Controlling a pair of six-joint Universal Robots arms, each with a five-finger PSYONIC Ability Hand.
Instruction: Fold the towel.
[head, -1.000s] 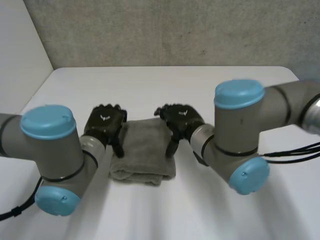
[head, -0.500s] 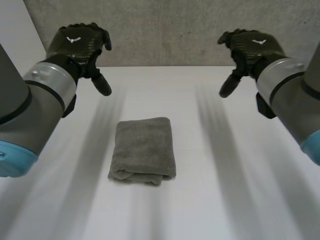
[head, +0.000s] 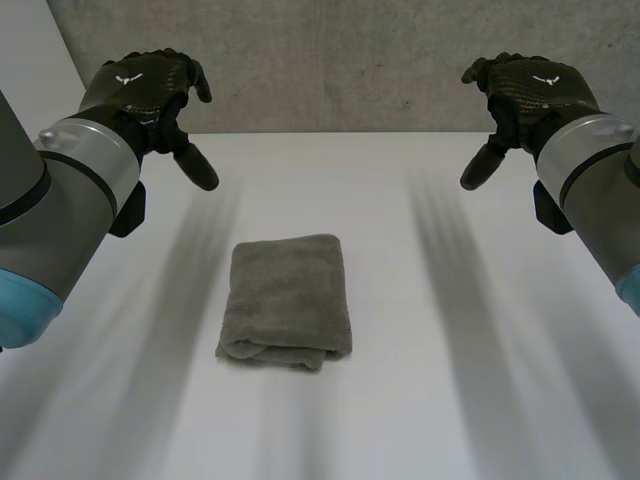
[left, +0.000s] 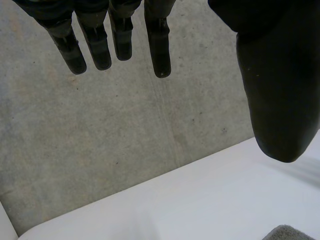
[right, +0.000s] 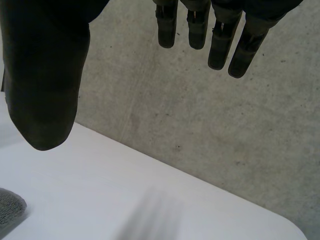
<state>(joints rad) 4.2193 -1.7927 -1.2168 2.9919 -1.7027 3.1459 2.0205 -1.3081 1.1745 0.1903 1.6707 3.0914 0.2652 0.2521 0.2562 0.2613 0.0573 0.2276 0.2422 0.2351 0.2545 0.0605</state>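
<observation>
A grey towel (head: 286, 302) lies folded into a compact rectangle on the middle of the white table (head: 450, 330), its thick rolled edge toward the near side. My left hand (head: 150, 95) is raised high, back and left of the towel, open with straight fingers (left: 115, 45) and holding nothing. My right hand (head: 525, 95) is raised high at the back right, likewise open and empty, its fingers (right: 220, 45) straight. A corner of the towel (left: 295, 233) shows below the left thumb, and another corner of the towel (right: 9, 210) below the right thumb.
A grey concrete wall (head: 340, 60) stands behind the table's far edge. A pale panel (head: 40, 110) borders the table at the left. Bare tabletop surrounds the towel on all sides.
A second ago both hands were down at the towel's far corners. They have let go and risen up and apart; over the last half second they drifted slightly further outward. The towel lies still.
</observation>
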